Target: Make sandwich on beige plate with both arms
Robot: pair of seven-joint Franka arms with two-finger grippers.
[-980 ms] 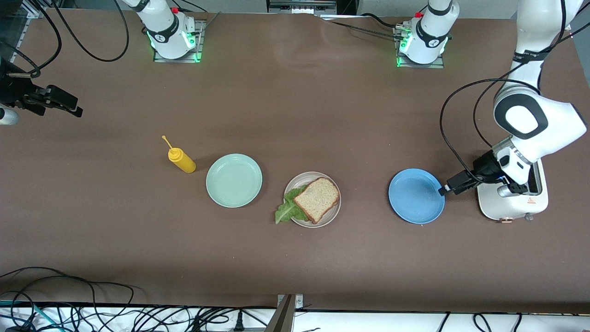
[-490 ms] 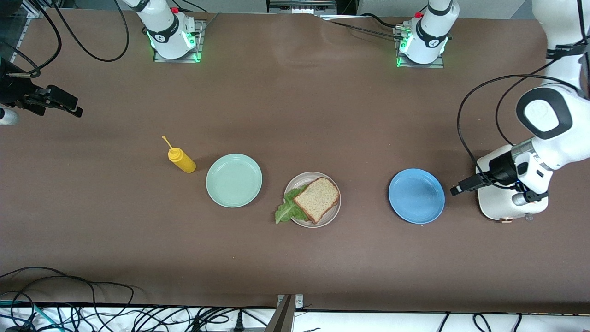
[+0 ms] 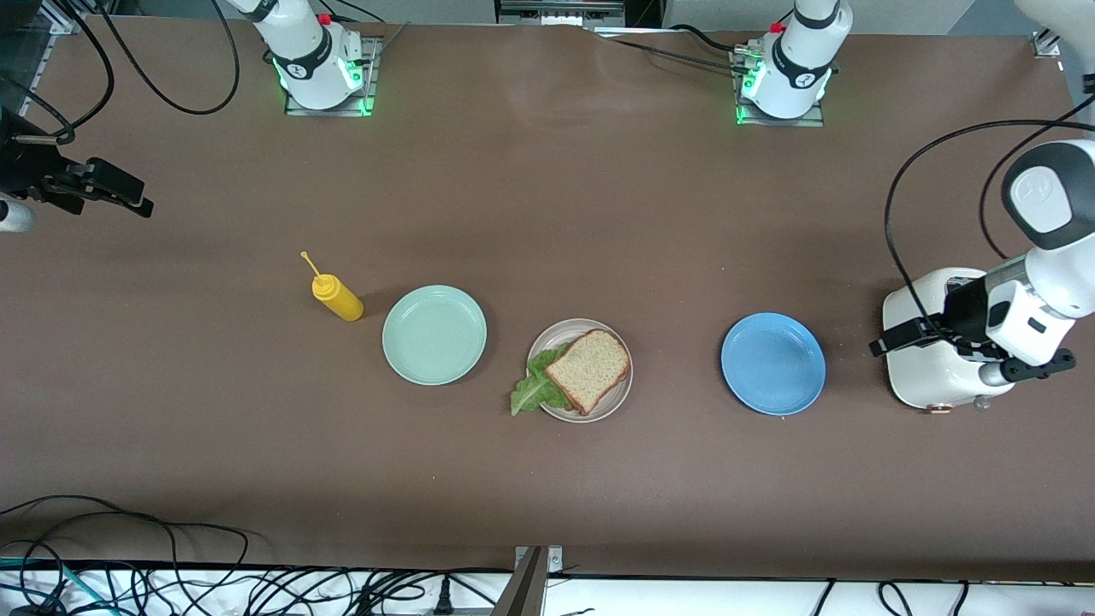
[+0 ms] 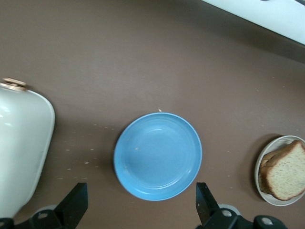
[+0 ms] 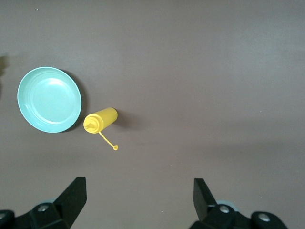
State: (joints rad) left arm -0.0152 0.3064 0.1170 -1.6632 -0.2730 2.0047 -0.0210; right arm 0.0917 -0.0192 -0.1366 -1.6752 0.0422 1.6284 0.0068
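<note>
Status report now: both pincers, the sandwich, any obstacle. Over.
Left pincer open, empty, over toaster. Right pincer open, empty, at right arm's table end. Sandwich on beige plate, lettuce overhanging rim. Nothing in the way.

brown table (image 3: 547, 197) carries row of things. from right arm's end toward left arm's end: yellow squeeze bottle (image 3: 337, 295) upright, mint-green plate (image 3: 434, 334) just beside it, beige plate (image 3: 616, 393) near, blue plate (image 3: 772, 363) apart, white toaster (image 3: 928, 376) at left arm's end. robot bases bolted on table's edge farthest from front camera.
</note>
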